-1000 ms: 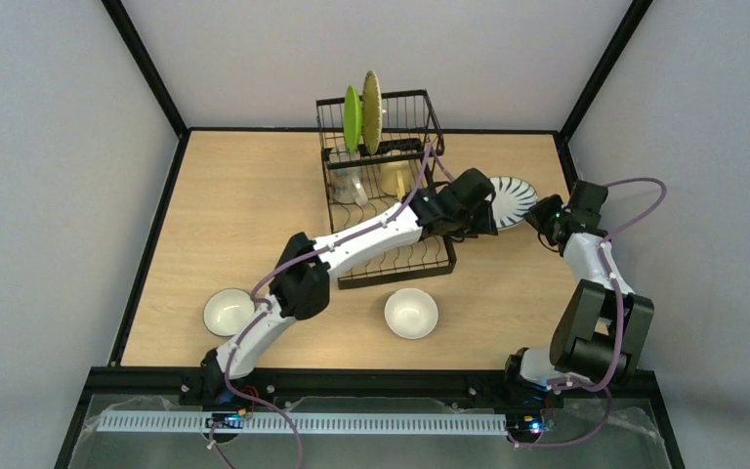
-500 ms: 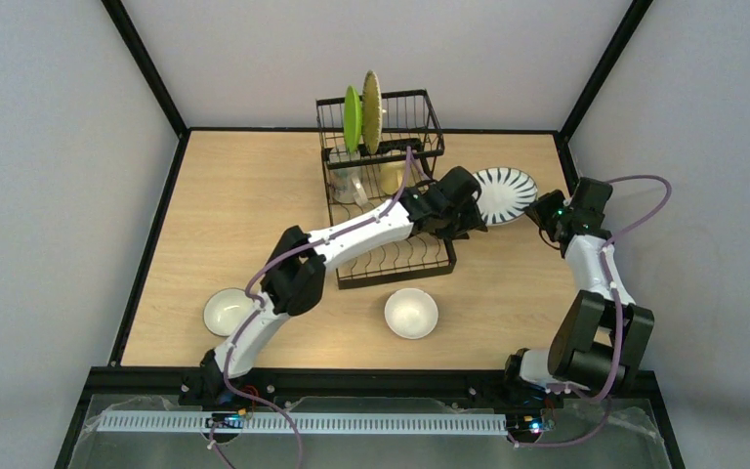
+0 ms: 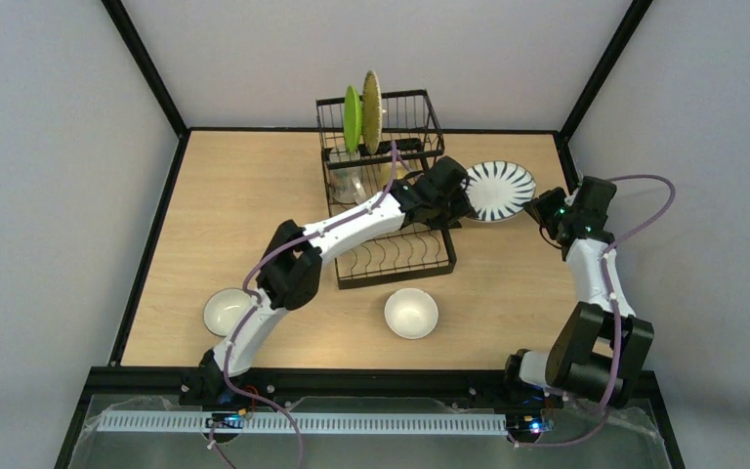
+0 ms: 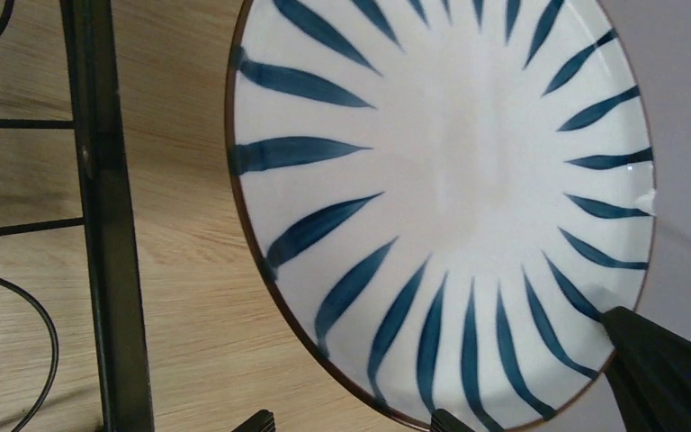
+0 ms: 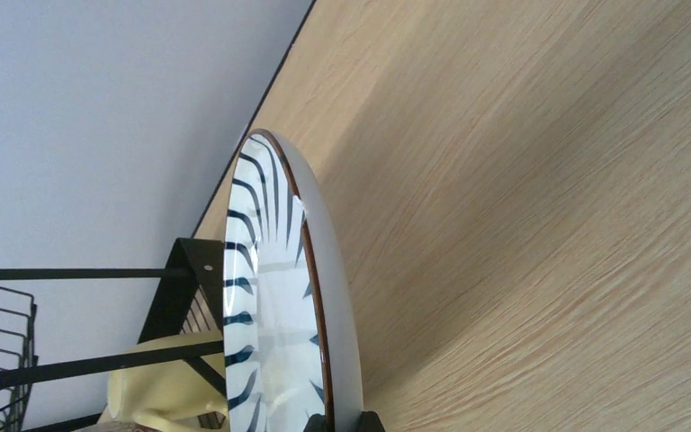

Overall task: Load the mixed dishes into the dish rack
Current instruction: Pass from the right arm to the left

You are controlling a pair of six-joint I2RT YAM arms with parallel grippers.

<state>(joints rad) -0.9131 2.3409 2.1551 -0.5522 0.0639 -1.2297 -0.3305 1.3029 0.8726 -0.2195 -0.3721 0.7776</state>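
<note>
— Where was the blue-striped white plate [image 3: 498,189] at that moment?

— Between my two hands, lifted off the wooden table [image 3: 254,195] and tipped up toward its edge. My right gripper [image 5: 343,422] was clamped on its rim; in that wrist's view the rim ran straight down between the tips. My left gripper [image 4: 351,423] faced the striped side with its fingertips spread and nothing pinched between them, so I took that hand for released.

— And the dish rack?

— The dish rack [image 3: 400,252] stood just beside my left hand, and beyond the plate as seen from my right. The plate was not yet in it.

— What was loaded?

— Four pieces, as I judged it. The green plate [image 3: 352,117] and the woven bamboo plate [image 3: 371,109] stood upright side by side in the raised basket, past my left hand. Below them, in the lower tray, were the clear tumbler [image 3: 347,184] and the pale yellow mug [image 5: 157,396]. From above, my left arm covered most of the mug.

— What was left?

— The plate in hand and two bowls. The left bowl [image 3: 227,311] and the middle bowl [image 3: 411,313] lay mouth up on the table, well behind both hands, back toward my bases. I could see no blue pattern on either one. I put the job a little past halfway.
</note>
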